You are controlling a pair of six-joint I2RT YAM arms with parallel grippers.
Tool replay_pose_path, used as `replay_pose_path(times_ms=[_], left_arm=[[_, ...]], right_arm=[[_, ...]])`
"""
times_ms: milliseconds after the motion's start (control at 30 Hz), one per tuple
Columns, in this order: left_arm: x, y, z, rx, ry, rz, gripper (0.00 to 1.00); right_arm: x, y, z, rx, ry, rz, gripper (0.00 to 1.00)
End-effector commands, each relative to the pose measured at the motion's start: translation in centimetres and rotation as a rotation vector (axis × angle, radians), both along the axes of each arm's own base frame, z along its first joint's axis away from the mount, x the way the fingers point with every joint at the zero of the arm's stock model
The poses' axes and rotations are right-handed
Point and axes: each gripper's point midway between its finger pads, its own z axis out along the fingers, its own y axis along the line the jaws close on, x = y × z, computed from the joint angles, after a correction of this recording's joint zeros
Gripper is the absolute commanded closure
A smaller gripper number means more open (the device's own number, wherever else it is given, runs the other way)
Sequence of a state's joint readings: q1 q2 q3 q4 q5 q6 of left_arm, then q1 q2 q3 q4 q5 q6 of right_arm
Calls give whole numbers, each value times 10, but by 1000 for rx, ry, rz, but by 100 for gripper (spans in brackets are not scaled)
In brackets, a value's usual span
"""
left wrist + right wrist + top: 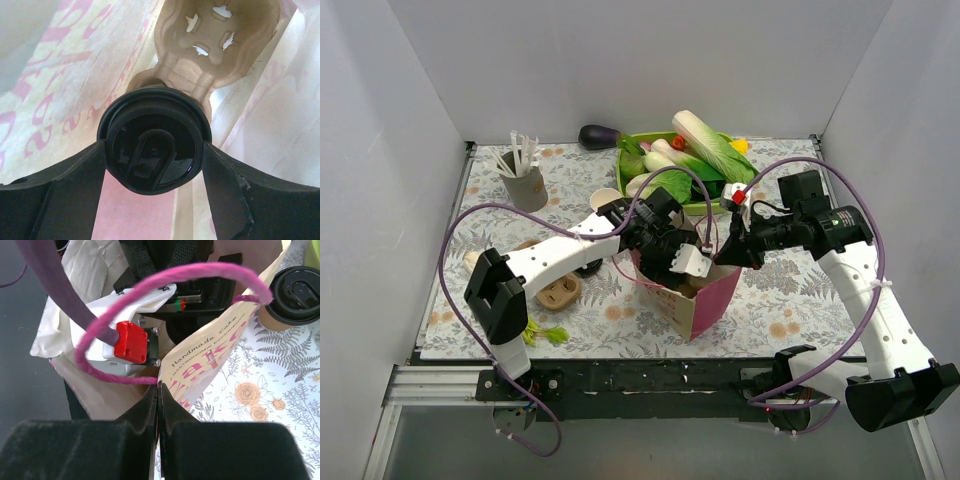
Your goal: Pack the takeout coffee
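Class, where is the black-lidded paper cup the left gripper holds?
Left wrist view, centre: the cup inside the pink-printed paper bag, beside the brown pulp tray.

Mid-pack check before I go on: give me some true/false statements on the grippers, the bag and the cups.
1. The left gripper grips a black-lidded cup inside the pink bag. True.
2. The right gripper is open and clear of the bag. False: it is pinched shut on the bag's rim.
3. A pulp tray sits inside the bag, beyond the held cup. True.
4. No lidded cup is left on the table. False: a second lidded cup stands on the floral cloth beside the bag.
5. The grey stick cup has tipped over. False: it stands upright at the far left.
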State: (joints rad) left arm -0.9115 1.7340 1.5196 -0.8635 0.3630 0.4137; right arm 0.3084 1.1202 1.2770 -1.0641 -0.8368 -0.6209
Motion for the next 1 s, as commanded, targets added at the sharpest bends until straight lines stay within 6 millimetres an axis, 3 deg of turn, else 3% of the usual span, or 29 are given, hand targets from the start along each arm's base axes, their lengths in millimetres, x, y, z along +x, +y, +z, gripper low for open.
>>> replay_pose_path(times_ms=[0,267,500,700,967], left_arm=[[-25,13,-1,82,121,-72,100],[-28,14,-3,100,169,-20,100],[-32,21,-16,109,195,38,100],[-32,23,-22,123,206,54,100],[-30,26,-28,145,200,87,100]], right_arm=[[10,2,17,15,-98,20,94],[16,0,22,-1,-162,22,91],[11,-8,24,-27,-167,-20,67],[10,-15,44,-41,-197,-74,49],[10,-30,77,-68,-292,-171,39]])
